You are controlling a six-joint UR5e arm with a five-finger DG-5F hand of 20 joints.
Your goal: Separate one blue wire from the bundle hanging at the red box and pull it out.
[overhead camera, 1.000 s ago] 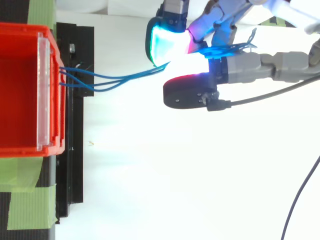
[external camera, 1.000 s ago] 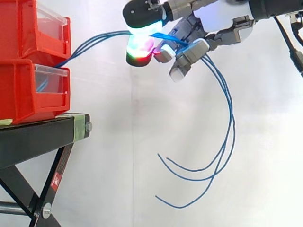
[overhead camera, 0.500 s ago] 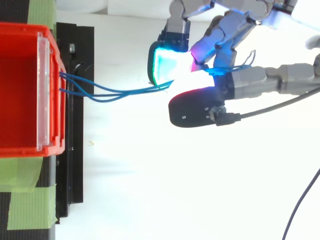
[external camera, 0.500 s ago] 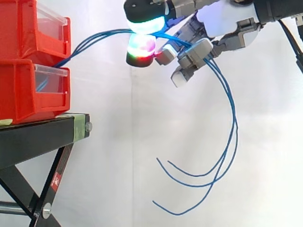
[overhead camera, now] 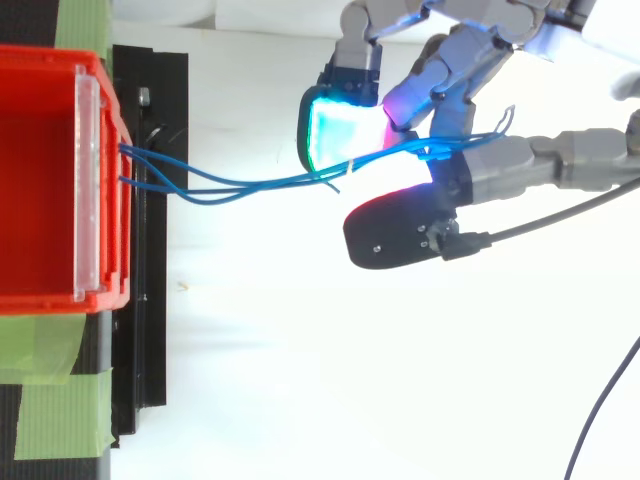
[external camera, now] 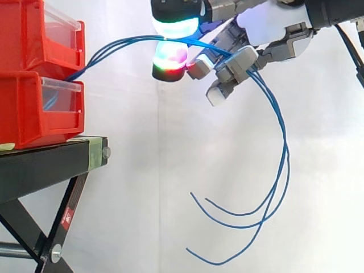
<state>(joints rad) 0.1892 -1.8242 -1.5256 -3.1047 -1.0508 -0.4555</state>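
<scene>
In the side view the hand (external camera: 264, 25) sits at about 12 to 1 o'clock, its fingers curled and pinching the blue wires (external camera: 284, 159). The bundle runs between a cyan-green fingertip pad (external camera: 175, 25) above and a red-green pad (external camera: 169, 57) just below it, and further fingers curl over the strands at the 3 o'clock side of those pads.

From the pinch the wires stretch toward 9 o'clock and slope down to the gap between the upper red bin (external camera: 23, 34) and the lower red bin (external camera: 28, 114), which rest on the black stand (external camera: 40, 165). Past the hand, the strands drop in a long arc toward 5 o'clock, and we count three free ends curling back near 6 o'clock, hanging clear before the white curtain (external camera: 142, 170).

From above, the wires (overhead camera: 250, 185) leave the bin's clear front panel (overhead camera: 88, 190) at 9 o'clock, spread slightly apart, and converge at the glowing pads near 12 o'clock. Green tape (overhead camera: 60, 410) lies at 7 o'clock.
</scene>
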